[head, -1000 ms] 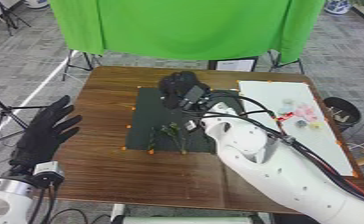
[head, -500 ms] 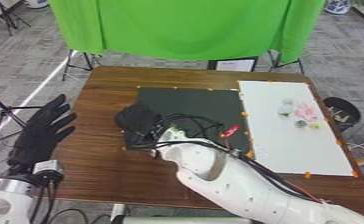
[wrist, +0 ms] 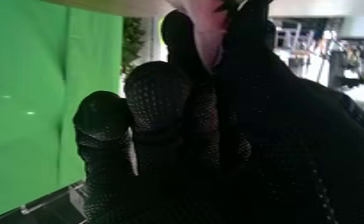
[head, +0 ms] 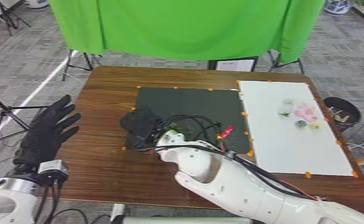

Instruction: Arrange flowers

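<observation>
My right hand point(head: 141, 124) is over the left part of the black mat point(head: 187, 100), its arm covering the mat's near part. In the right wrist view my right hand point(wrist: 161, 107) holds a pink flower point(wrist: 207, 25) pinched between fingers and thumb; much of it is hidden by the glove. On the white board point(head: 289, 150) at the right lie a pink flower point(head: 306, 113), a whitish one point(head: 286, 108) and a small yellow one point(head: 315, 125). My left hand point(head: 47, 131) is open beside the table's left edge, fingers straight.
Orange markers line the mat and the white board. A dark bin point(head: 343, 111) stands beyond the table's right edge. Behind the table hangs a green cloth point(head: 187, 30), with a framed sheet point(head: 234, 65) near the far edge. Black cables run along my right arm.
My right hand has swung from the mat's far part toward the near left, then shifted slightly right. Its arm now covers the green stems seen on the mat earlier. My left hand has hardly moved.
</observation>
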### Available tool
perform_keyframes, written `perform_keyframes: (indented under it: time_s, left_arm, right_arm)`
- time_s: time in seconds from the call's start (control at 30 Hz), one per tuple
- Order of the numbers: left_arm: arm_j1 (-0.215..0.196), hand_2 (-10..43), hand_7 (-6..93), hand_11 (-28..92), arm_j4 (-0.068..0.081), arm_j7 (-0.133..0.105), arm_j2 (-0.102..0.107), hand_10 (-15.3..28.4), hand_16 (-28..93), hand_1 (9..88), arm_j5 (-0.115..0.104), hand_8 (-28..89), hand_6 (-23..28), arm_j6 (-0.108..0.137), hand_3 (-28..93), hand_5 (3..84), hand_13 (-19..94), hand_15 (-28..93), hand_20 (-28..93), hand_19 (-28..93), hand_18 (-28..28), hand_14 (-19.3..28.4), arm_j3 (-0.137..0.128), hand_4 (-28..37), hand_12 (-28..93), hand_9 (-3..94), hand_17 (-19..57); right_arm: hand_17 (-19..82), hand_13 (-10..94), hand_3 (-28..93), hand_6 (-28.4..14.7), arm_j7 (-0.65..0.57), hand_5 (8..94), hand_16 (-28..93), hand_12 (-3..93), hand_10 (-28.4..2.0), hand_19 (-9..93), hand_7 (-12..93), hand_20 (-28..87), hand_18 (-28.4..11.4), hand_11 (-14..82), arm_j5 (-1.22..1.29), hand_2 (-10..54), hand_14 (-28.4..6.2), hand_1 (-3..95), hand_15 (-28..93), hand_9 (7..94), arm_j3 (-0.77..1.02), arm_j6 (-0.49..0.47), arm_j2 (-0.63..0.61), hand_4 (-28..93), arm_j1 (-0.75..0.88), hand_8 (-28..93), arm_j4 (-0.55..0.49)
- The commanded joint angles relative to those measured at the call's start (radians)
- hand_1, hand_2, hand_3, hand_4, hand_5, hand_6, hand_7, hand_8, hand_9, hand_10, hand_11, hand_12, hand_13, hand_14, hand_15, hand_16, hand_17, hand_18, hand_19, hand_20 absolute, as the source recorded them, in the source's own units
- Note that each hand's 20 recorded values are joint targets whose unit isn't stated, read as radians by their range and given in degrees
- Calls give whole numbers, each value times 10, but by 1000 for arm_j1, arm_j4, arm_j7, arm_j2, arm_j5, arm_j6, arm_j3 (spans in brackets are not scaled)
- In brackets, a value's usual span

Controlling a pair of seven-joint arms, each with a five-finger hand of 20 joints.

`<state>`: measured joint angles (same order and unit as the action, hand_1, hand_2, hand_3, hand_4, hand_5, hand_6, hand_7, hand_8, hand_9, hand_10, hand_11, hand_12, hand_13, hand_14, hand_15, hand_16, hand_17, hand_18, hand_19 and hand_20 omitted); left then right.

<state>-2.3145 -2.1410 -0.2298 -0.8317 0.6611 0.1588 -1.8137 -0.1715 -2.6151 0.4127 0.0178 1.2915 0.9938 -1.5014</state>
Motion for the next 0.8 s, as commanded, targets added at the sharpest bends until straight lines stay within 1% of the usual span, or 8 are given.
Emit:
perform_keyframes:
  time_s: [0.03, 0.1, 0.27, 0.33, 0.37, 0.43, 0.67, 0.8]
  left_arm:
    - [-1, -20, 169, 138, 3, 6, -2, 104, 50, 253, 2, -89, 28, -6, 690, 234, 131, 227, 106, 353, 215, 131, 2, -250, 205, 175, -140]
    - [-2, -20, 169, 138, 3, 6, -3, 104, 50, 253, 1, -89, 28, -6, 691, 234, 131, 227, 106, 353, 215, 131, 1, -250, 205, 174, -140]
    - [-4, -19, 170, 138, 4, 8, -8, 104, 50, 252, 3, -89, 28, -10, 690, 233, 132, 228, 106, 353, 215, 132, -1, -250, 205, 174, -140]
    - [-8, -19, 170, 138, 3, 7, -9, 104, 50, 253, 2, -89, 28, -9, 690, 233, 132, 228, 106, 353, 215, 132, -2, -250, 205, 174, -140]
    - [-6, -19, 170, 138, 4, 8, -10, 104, 50, 253, 3, -89, 28, -12, 690, 233, 132, 229, 106, 353, 215, 132, -3, -250, 205, 174, -140]
    - [-12, -19, 170, 138, 1, 7, -14, 104, 49, 253, 4, -89, 28, -10, 690, 233, 132, 229, 107, 353, 214, 132, -6, -250, 205, 174, -139]
    - [-38, -24, 171, 139, -3, 10, -33, 103, 49, 250, 6, -89, 28, -18, 691, 232, 133, 230, 106, 353, 214, 132, -24, -249, 205, 173, -139]
    - [-39, -27, 170, 138, -3, 22, -40, 103, 49, 249, 4, -89, 28, -21, 690, 232, 133, 229, 106, 353, 214, 132, -20, -250, 206, 173, -139]
  right_arm:
    - [324, 658, 801, 26, -63, 627, 367, 517, -47, 859, 486, 555, -186, 163, -27, -95, -58, 441, 705, 781, 12, -152, 13, -283, -17, 48, -23]
    - [315, 645, 796, 20, -77, 619, 360, 511, -54, 855, 475, 557, -187, 168, -21, -95, -62, 428, 711, 762, 13, -164, 14, -283, -17, 45, -24]
    - [303, 619, 817, 14, -88, 615, 338, 380, -82, 847, 418, 565, -194, 304, -7, -95, -71, 371, 726, 697, 33, -200, 10, -283, -9, 35, -54]
    - [300, 607, 839, 13, -81, 610, 338, 317, -92, 845, 398, 567, -194, 353, -7, -95, -73, 341, 730, 678, 51, -212, 12, -283, -3, -21, -69]
    - [299, 605, 852, 13, -83, 610, 337, 304, -93, 845, 403, 567, -196, 362, 5, -95, -73, 326, 731, 671, 60, -219, 11, -283, -2, -108, -81]
    - [293, 596, 857, 7, -77, 595, 339, 298, -97, 844, 401, 568, -197, 369, 9, -95, -75, 309, 734, 655, 81, -238, 9, -283, 3, -153, -106]
    - [256, 527, 858, -24, -48, 517, 324, 295, -117, 828, 368, 578, -209, 370, 86, -95, -96, 278, 748, 551, 234, -439, -24, -283, 43, -146, -255]
    - [232, 495, 856, -42, -80, 435, 305, 293, -125, 820, 355, 581, -216, 363, 191, -95, -106, 264, 749, 459, 370, -395, -158, -283, 106, -137, -369]
